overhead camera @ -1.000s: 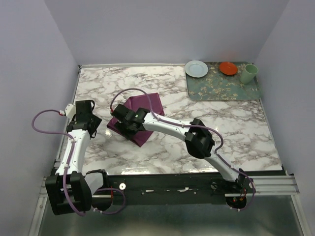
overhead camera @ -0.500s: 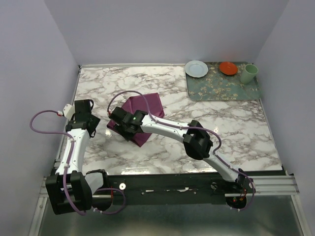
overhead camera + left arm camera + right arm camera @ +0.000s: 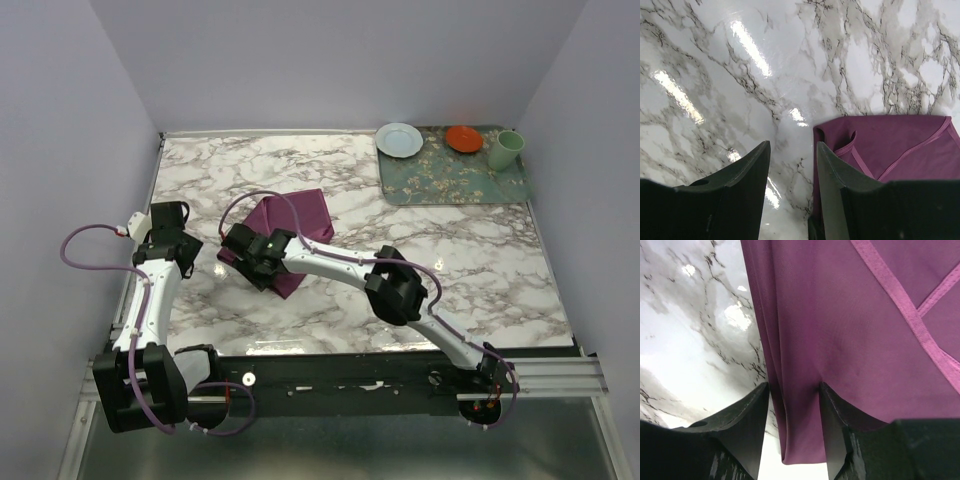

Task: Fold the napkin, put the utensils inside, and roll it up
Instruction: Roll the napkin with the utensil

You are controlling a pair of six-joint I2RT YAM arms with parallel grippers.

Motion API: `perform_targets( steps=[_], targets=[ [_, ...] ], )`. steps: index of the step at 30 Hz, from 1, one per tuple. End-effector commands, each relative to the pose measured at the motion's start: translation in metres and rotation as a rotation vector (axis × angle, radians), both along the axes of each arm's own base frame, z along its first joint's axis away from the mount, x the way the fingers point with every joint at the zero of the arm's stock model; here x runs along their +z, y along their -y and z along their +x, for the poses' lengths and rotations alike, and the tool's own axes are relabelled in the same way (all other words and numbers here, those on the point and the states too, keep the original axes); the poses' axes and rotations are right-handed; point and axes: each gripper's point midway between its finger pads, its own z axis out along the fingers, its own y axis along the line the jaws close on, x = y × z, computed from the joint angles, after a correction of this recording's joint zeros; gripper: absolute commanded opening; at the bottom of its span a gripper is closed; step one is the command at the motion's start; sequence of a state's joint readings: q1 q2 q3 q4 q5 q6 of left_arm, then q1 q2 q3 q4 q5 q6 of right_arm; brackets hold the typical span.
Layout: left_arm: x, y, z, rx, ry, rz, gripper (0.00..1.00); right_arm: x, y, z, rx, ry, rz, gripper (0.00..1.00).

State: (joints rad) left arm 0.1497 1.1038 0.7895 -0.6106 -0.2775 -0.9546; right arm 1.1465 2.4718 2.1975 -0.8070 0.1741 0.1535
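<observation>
Marbled white surface (image 3: pixel 470 280) fills your top view, with pale lilac walls around it. Your napkin (image 3: pixel 300 215) lies on it left of centre, plum cloth doubled over so its hemmed bands cross. Your right claw (image 3: pixel 793 390) sits low over the napkin's near-left edge. Its fingers are apart with that folded edge running between them, and marble shows beside the left finger, so nothing is clamped. Your left claw (image 3: pixel 792 147) hangs just left of the napkin, fingers apart over bare marble, with a napkin corner beside one finger. At far right, a green floral mat (image 3: pixel 450 180) carries a pale plate (image 3: pixel 399 139), an orange bowl (image 3: pixel 463 138) and a green cup (image 3: pixel 505 150).
</observation>
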Motion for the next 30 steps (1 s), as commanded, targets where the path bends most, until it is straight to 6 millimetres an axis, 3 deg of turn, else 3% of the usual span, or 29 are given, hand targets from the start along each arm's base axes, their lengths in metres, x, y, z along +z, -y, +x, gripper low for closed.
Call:
perform_targets(
  steps=[1,7,14,21,30],
  targets=[
    [0.007,-0.004,0.003,0.023,0.015,0.003,0.51,-0.031,-0.001,-0.009,0.033,-0.002,-0.053,0.54],
    [0.005,-0.004,0.003,0.024,0.012,-0.002,0.51,-0.045,0.007,-0.011,0.026,-0.003,-0.093,0.55],
    [0.006,-0.003,0.002,0.026,0.019,-0.008,0.52,-0.072,0.033,-0.008,0.0,0.031,-0.217,0.49],
    [0.003,-0.001,0.002,0.027,0.017,-0.024,0.52,-0.066,0.047,0.004,-0.02,0.138,-0.305,0.49],
    [0.0,0.0,0.003,0.019,0.01,-0.029,0.52,-0.064,0.048,-0.004,0.008,0.276,-0.388,0.52]
  ],
)
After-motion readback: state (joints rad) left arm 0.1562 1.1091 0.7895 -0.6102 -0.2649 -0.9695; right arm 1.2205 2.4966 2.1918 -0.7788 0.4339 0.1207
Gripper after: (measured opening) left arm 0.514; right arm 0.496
